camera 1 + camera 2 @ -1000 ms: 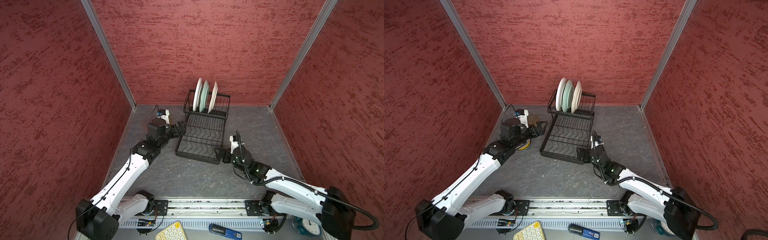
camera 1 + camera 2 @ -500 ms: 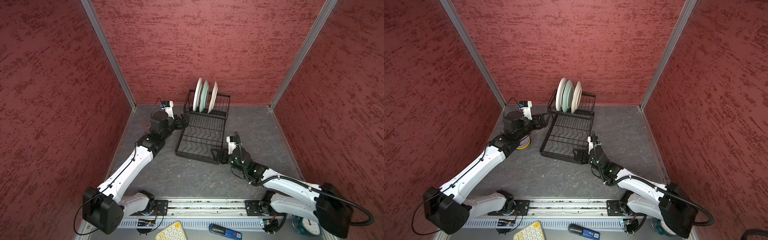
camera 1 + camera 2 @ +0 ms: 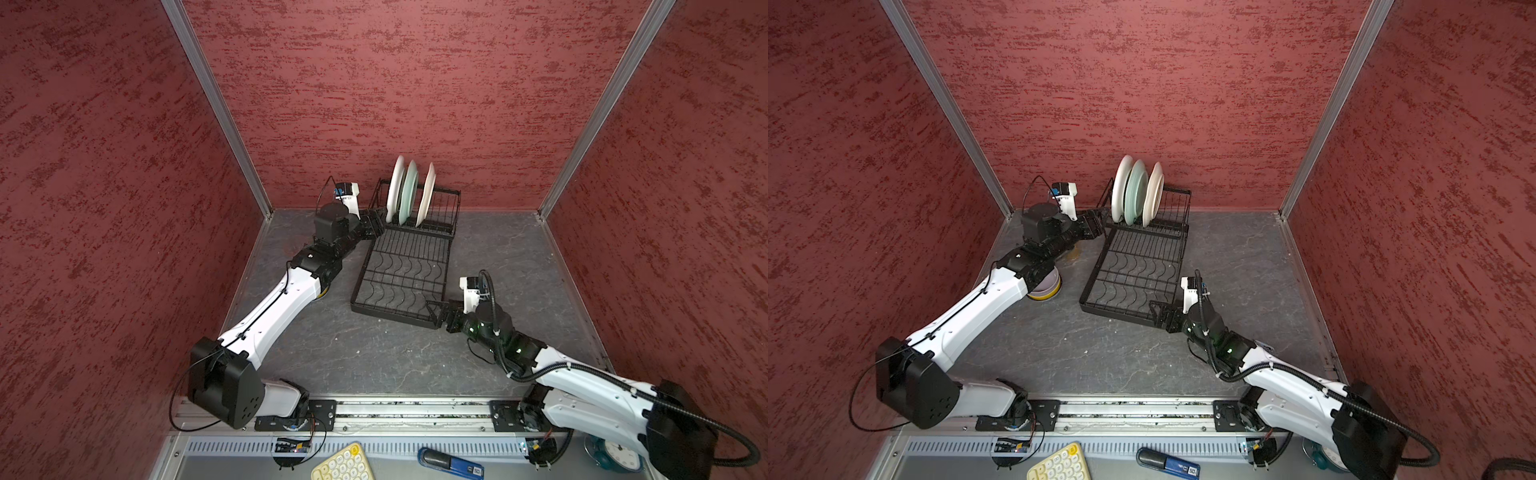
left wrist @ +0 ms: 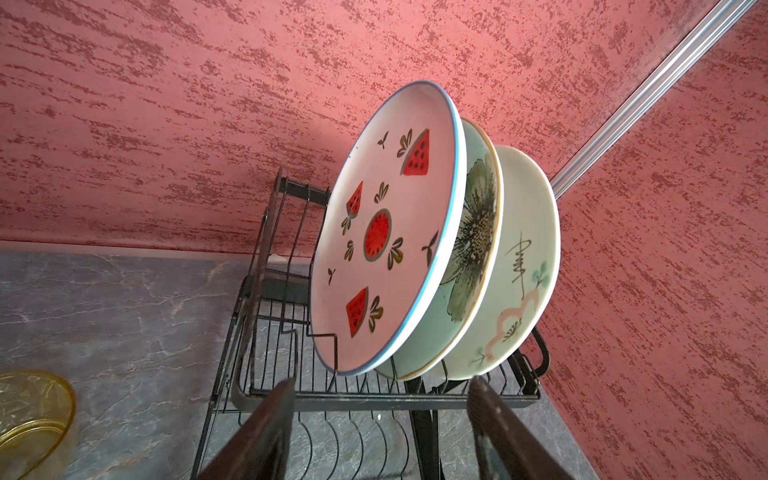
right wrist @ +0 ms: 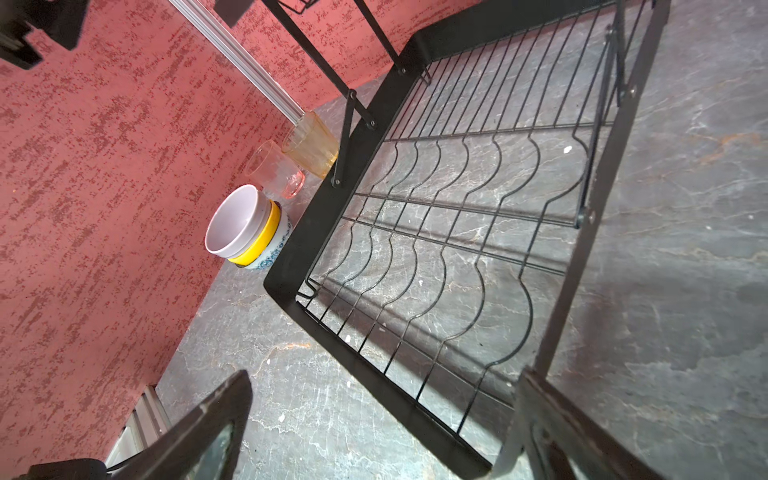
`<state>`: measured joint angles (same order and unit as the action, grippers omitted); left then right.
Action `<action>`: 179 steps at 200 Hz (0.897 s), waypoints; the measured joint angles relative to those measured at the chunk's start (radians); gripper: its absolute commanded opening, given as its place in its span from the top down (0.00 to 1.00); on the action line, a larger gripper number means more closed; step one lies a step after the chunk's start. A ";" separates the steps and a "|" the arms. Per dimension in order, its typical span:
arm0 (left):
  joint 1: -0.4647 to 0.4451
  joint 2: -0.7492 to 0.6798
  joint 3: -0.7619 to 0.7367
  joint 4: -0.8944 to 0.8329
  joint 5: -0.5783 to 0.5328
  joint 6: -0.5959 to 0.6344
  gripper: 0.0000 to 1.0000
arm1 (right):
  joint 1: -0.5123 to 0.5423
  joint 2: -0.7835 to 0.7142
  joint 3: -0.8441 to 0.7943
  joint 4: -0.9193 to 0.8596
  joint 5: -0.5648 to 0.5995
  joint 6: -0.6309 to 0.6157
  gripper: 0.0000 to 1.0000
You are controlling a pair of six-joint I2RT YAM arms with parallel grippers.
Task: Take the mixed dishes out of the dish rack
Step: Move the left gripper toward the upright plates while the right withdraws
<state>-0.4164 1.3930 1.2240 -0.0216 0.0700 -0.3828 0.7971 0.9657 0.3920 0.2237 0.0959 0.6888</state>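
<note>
Bowls (image 5: 249,226) and tumblers (image 5: 309,145) stand on the worktop (image 3: 332,353) left of the rack (image 5: 291,257). Left fingers (image 4: 266,424), part open and empty, face three plates (image 4: 386,232) slotted upright in its far basket (image 4: 353,401), likely lining up. Right fingers (image 5: 208,419), wide and empty, flank its near-right corner, perhaps bracing it.

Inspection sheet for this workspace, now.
Surface: grey marbled tabletop, a few white specks.
Job's things: rack; watermelon plate, green plate and cream plate upright in its basket; tray bare; stacked bowls, amber tumbler and pink tumbler on the tabletop beside the rack.
Clutter: keypad, blue tool, clock.
Hands: left hand open, at the basket below the plates; right hand open, at a tray corner.
Cables: black loop at the left arm's base; conduit along the right arm.
Surroundings: red walls, metal corner posts.
</note>
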 measured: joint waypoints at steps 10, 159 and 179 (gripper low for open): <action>0.000 0.009 0.003 0.005 0.000 0.000 0.38 | 0.000 -0.008 0.000 0.000 0.001 0.003 0.01; -0.033 0.194 0.105 0.089 -0.023 0.060 0.57 | 0.000 -0.099 -0.034 -0.045 0.025 0.030 0.01; -0.034 0.226 0.131 0.089 -0.029 0.079 0.57 | 0.000 -0.108 -0.034 -0.056 0.034 0.034 0.01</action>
<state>-0.4503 1.6188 1.3548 0.0677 0.0414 -0.3038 0.7971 0.8581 0.3576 0.1673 0.1295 0.7227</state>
